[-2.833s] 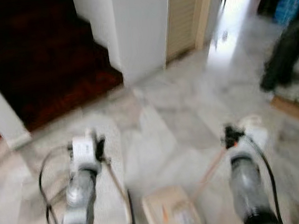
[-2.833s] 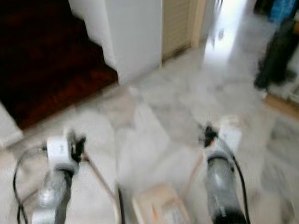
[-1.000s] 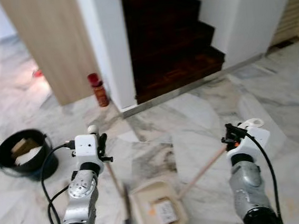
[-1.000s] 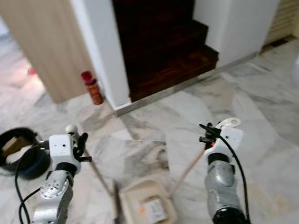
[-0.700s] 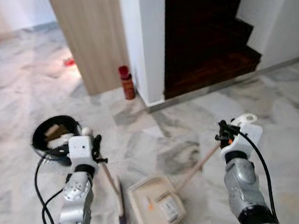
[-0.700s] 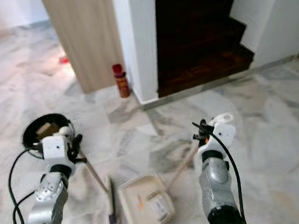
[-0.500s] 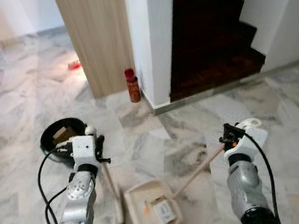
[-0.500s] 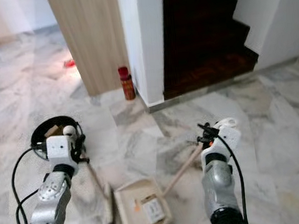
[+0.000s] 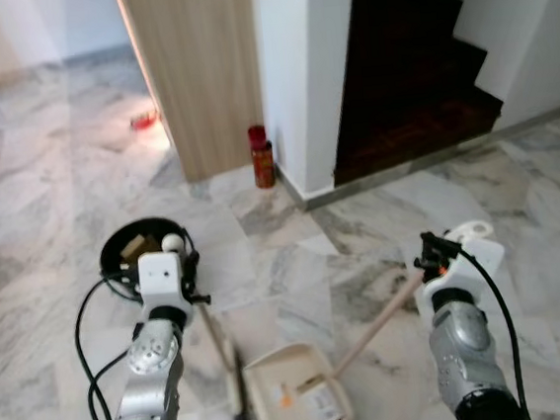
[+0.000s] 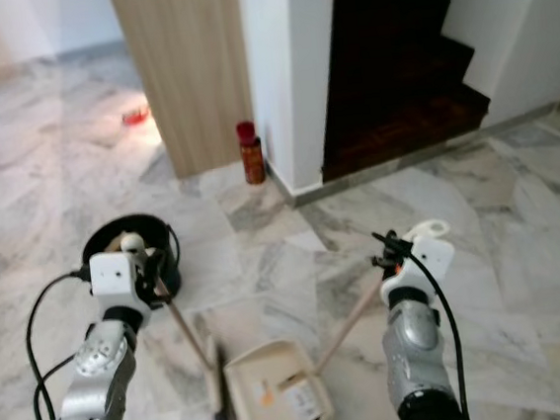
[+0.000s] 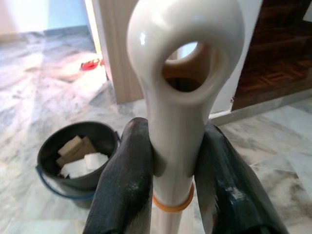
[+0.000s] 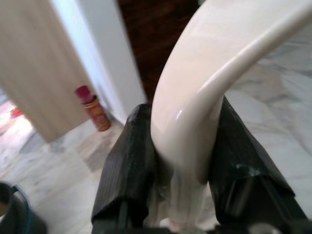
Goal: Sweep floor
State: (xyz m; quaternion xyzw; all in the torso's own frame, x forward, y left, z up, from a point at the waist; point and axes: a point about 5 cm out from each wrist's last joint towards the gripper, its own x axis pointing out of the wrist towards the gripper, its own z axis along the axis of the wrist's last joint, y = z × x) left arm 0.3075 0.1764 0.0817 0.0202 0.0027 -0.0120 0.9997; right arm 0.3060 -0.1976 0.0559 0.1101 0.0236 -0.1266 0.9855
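My left gripper (image 9: 185, 276) is shut on the white looped top of the broom handle (image 11: 183, 58), with a black finger (image 11: 127, 180) pressed on each side. The wooden shaft (image 9: 211, 334) slants down to the dark broom head (image 9: 238, 415) on the marble floor. Beside it lies the cream dustpan (image 9: 276, 374), holding a scrap of litter (image 9: 321, 403). My right gripper (image 9: 429, 252) is shut on the dustpan's white loop handle (image 12: 219, 53), and the long shaft (image 9: 375, 325) runs down to the pan.
A black bucket (image 9: 128, 246) with cardboard and paper scraps stands on the floor just beyond my left gripper. Further off are a red can (image 9: 261, 157), a wooden panel (image 9: 202, 69), a white pillar (image 9: 306, 68) and dark wooden stairs (image 9: 415, 68). A red item (image 9: 142, 119) lies far left.
The camera has turned left, so the stairs slid right and the bucket came into view near my left gripper. Both grippers keep their hold; broom and dustpan travel along.
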